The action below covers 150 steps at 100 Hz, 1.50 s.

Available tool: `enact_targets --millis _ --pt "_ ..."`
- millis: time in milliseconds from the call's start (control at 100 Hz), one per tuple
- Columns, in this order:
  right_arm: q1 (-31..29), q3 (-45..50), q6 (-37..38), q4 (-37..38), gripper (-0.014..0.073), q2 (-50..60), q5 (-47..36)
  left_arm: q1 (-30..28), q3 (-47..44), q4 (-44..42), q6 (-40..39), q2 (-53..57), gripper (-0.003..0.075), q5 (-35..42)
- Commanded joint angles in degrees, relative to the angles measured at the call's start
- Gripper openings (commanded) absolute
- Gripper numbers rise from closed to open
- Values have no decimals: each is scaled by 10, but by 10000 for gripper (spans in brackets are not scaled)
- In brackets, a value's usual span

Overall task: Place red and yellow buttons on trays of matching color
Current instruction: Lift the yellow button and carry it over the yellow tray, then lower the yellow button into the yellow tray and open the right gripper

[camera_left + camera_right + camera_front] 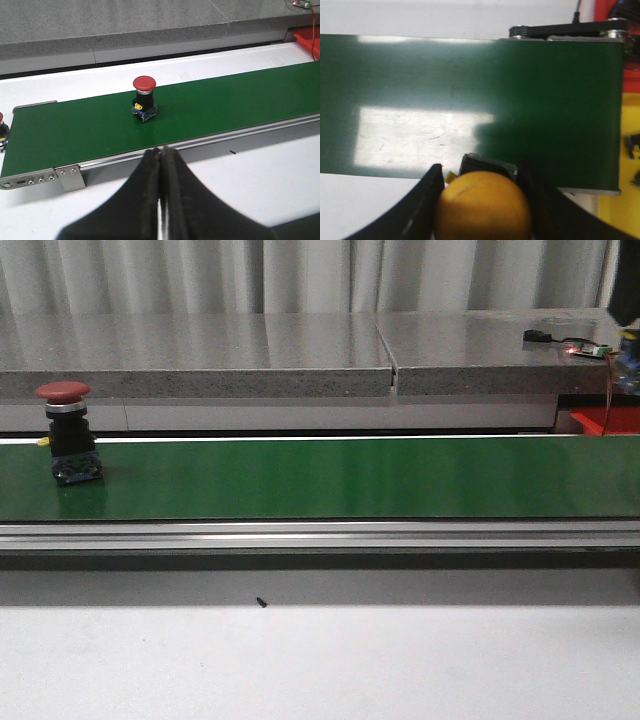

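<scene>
In the front view a red button (pixel 67 430) stands upright on the green belt (pixel 340 478) at about nine o'clock, near the belt's far edge, its red cap over a black body and a bluish base. A grey stone ledge (pixel 250 350) runs behind the belt, a small circuit board (pixel 588 349) with a lit red dot sits on it at two o'clock, and part of a red tray (pixel 608 420) shows at three o'clock past the belt's right end; part of the right arm appears at the top-right corner. In the left wrist view the left claw (pixel 161 165) is clenched on nothing, its two black fingers (pixel 145 185) pressed together at six o'clock, over the white table on the near side of the belt's rail. The red button sits on the belt at twelve o'clock from the fingertips, well apart from them. A second button (pixel 2 132) peeks in at nine o'clock, off the belt's end, mostly cut off. In the right wrist view the right claw (pixel 480 182) grasps a yellow button (pixel 482 207) by its cap, a finger on each side, at six o'clock over the belt's edge. Yellow surface (pixel 630 200) shows at four o'clock, red above it.
</scene>
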<state>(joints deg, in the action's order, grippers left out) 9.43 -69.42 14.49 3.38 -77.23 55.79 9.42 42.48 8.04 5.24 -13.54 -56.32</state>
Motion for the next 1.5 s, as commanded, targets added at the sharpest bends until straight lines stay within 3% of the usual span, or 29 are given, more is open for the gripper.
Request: enact_targets --millis 0,550,1000,1240,1490 --pt "-28 9 3 8 58 44 -27 5 12 10 -3 -7 -19 39" --pt "-175 165 19 8 58 160 -27 5 12 10 -3 -7 -19 39" --pt "-383 187 15 9 58 163 -70 5 12 10 -3 -7 -19 39" --pt "-399 190 15 3 58 108 -85 5 12 10 -3 -7 -19 39" --pt "-399 249 15 -29 58 86 -179 5 12 10 -3 -7 -19 39"
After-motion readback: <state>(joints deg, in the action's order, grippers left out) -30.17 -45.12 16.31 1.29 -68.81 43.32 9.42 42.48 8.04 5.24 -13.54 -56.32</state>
